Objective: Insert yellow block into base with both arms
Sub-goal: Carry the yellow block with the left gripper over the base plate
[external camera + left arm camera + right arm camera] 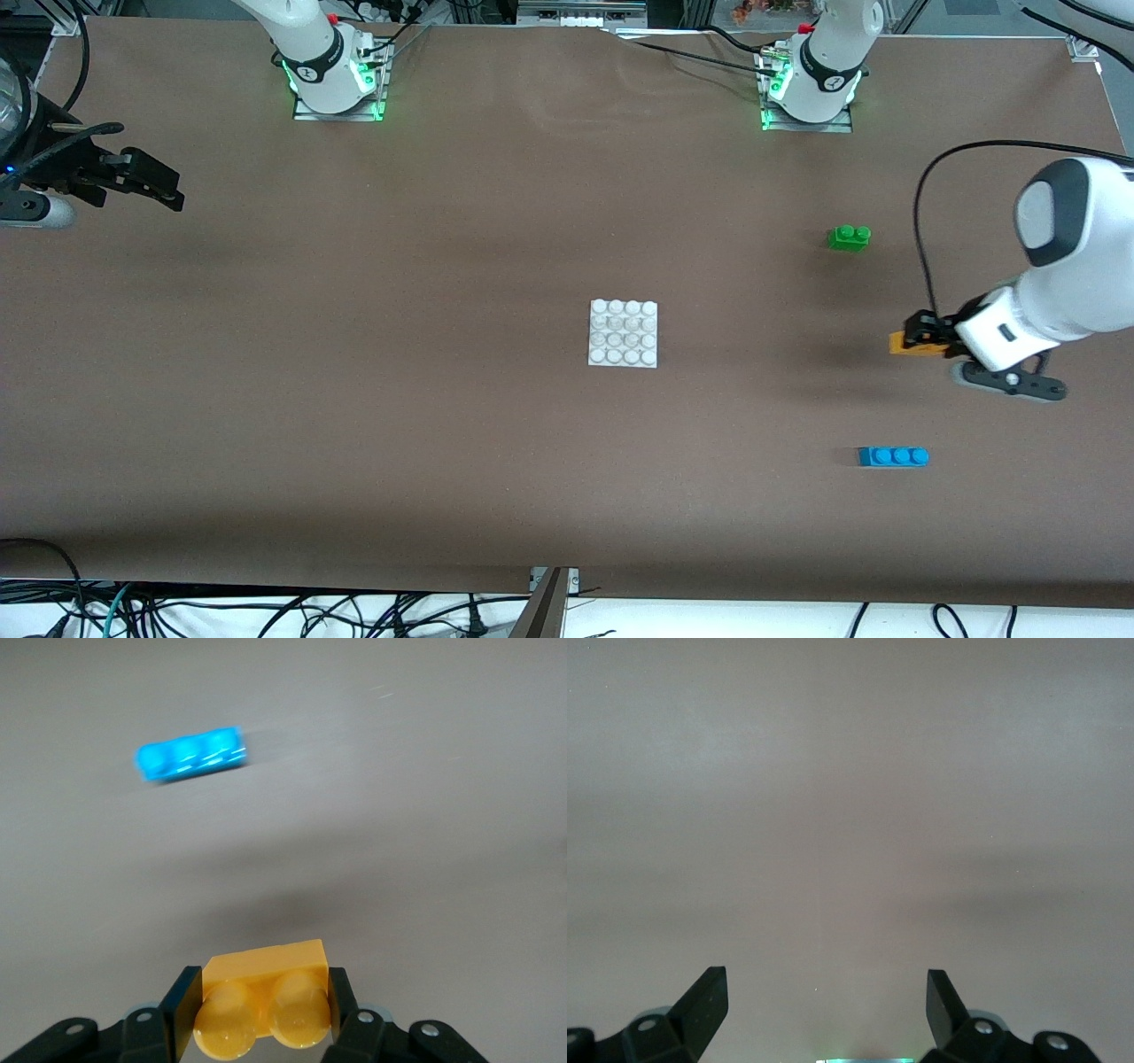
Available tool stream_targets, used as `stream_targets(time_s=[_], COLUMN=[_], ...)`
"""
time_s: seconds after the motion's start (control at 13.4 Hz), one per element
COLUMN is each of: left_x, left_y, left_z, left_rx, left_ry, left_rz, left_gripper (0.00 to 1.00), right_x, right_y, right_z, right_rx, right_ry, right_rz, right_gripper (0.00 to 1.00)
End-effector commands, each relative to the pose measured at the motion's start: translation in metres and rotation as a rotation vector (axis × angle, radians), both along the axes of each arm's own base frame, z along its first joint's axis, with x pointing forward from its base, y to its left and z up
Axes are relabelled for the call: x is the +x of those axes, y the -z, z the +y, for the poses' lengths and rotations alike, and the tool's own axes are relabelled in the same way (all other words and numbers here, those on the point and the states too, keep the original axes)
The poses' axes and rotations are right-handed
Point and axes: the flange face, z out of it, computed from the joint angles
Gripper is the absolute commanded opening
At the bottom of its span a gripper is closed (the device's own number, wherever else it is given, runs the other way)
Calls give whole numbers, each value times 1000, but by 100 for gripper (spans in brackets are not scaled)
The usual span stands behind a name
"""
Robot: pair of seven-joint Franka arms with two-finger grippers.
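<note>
The yellow block [905, 344] is pinched between the fingers of my left gripper [921, 332], which is shut on it over the table toward the left arm's end. In the left wrist view the yellow block [266, 992] fills the gap of the left gripper [263, 985], its two studs facing the camera. The white studded base [623, 333] lies flat at mid-table, apart from both arms. My right gripper [164, 190] waits open over the right arm's end of the table. The right wrist view shows the right gripper [826, 988] holding nothing, with bare table below.
A green two-stud brick [849, 237] sits toward the left arm's end, farther from the front camera than the held block. A blue three-stud brick [893, 456] lies nearer to that camera, and the blue brick [190, 753] also shows in the left wrist view.
</note>
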Motion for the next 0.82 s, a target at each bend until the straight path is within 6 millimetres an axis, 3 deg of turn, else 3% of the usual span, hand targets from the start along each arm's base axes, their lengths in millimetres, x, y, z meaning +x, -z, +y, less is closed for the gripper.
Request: stream_targets(time_s=[0.0,0.22,0.3,0.45,0.75], left_x=[-4,-20,-26,-34,-23], left_y=[-10,7,20,45,99], left_z=[-60,-170,-201,-252,-311], left_rx=[-18,-37,-33,-45,-73], left_ry=[13,55,18,-15,-78], left_rz=[10,42,63,76,59], left_gripper=[52,54,60,59,59], right_x=[0,-1,-1,-1,-1], right_y=[-6,-8,-8,-8,-8], right_z=[-3,-3,-3,-3,-5], right_rx=[-3,-5,-4,-4,-6], right_ry=[-5,-6,-8,-6,-2], right_rz=[1,-1,-2,-2,-2], right_gripper=[99,99,99,99,99])
